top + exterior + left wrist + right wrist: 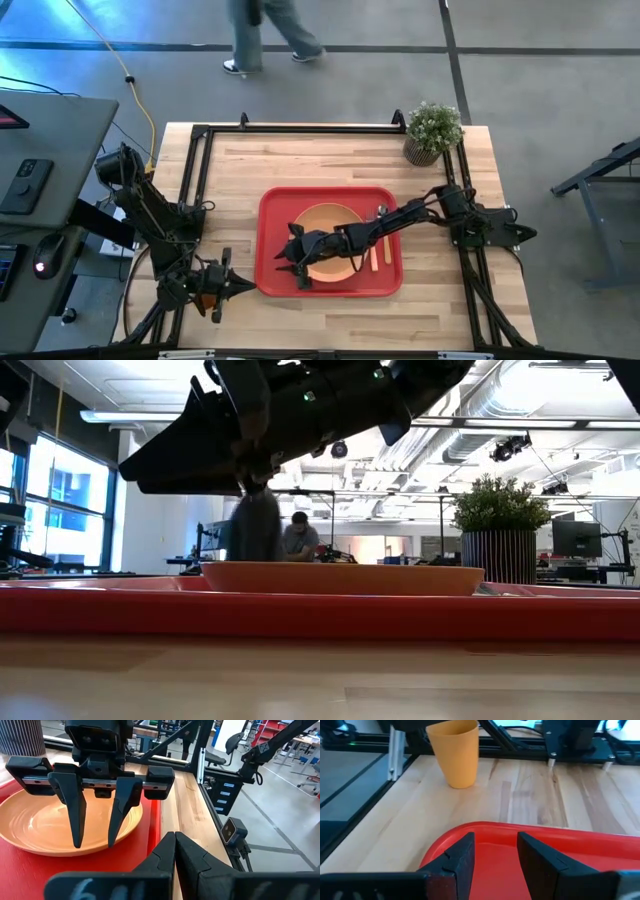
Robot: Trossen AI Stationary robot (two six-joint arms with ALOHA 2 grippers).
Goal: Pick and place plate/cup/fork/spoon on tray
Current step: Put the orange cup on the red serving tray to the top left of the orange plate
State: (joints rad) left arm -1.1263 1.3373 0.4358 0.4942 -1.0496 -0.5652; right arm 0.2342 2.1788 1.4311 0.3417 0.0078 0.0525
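The cup (454, 751) sits on the counter just past the tray (600, 851) corner – straight ahead of the right gripper (495, 851), fingers apart, empty; left gripper (175, 851) closed.

This is a robotics lab or open workshop hall. A wooden table (340, 200) edged with a black metal frame (300, 128) stands on a bare grey concrete floor (540, 70) marked with dark lines. A yellow cable (128, 75) runs across the floor, and a person (268, 35) walks past the table's far side. Beyond the table, exposed ceiling ducts (520, 410), large windows (60, 510) and a seated person (298, 538) at workstations show. A desk (45, 160) with a mouse (45, 255) stands at the left.
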